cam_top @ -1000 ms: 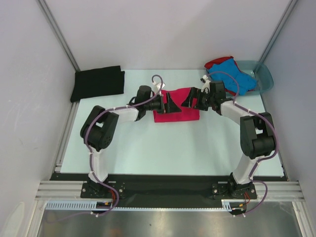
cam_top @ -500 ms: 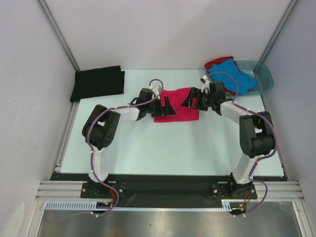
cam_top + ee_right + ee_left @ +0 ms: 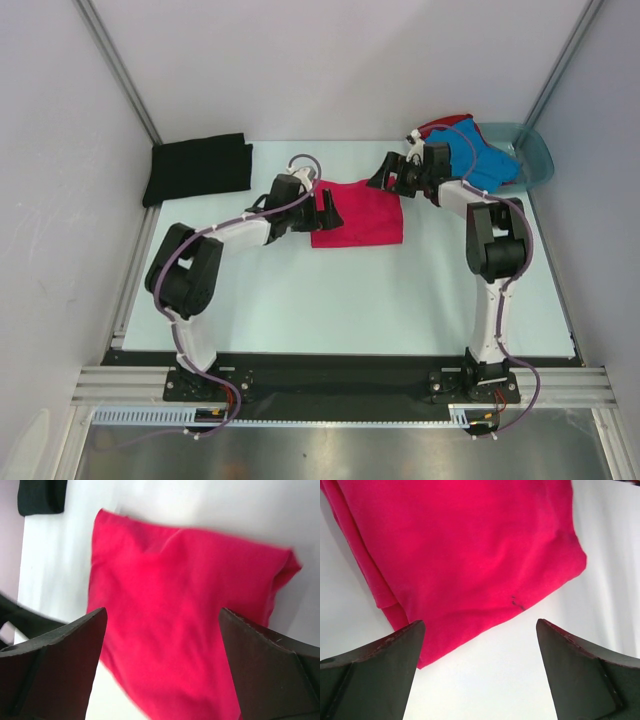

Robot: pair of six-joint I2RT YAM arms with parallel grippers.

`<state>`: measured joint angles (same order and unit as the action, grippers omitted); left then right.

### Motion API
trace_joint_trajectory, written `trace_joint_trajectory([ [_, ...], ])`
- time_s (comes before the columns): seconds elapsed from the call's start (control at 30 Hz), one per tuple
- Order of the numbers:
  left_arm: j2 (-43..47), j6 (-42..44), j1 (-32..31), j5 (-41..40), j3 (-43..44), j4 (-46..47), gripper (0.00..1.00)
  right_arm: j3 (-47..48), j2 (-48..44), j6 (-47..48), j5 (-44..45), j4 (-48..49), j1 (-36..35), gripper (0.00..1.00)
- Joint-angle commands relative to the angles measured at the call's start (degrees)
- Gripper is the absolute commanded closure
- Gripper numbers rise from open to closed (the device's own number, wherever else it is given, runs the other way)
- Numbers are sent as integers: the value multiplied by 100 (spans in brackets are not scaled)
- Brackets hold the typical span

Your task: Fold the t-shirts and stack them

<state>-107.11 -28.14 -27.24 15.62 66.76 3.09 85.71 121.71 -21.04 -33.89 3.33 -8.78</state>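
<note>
The folded magenta-pink t-shirt (image 3: 358,212) lies flat at the middle of the table (image 3: 300,290). The folded black t-shirt (image 3: 198,167) sits well apart at ten o'clock, and the blue t-shirt (image 3: 478,157) is heaped over the red t-shirt (image 3: 438,125) in the teal basin (image 3: 538,158) at two o'clock. The left gripper (image 3: 328,208) hangs at the pink shirt's nine o'clock edge and the right gripper (image 3: 383,175) near its one o'clock corner, both spread wide and holding nothing.
</note>
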Motion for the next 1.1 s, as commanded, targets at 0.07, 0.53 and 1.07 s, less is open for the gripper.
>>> trace_joint_trajectory([
  [0.07,691,90,-18,73,-181,323,0,1068,862,143,-215,185,34,0],
  [0.53,1096,213,-132,-41,-532,402,0,2408,1866,943,67,-80,-28,0],
  [1.07,2456,-7,-237,-2176,-1156,-2,0,367,-1211,1945,1856,-832,-650,0],
])
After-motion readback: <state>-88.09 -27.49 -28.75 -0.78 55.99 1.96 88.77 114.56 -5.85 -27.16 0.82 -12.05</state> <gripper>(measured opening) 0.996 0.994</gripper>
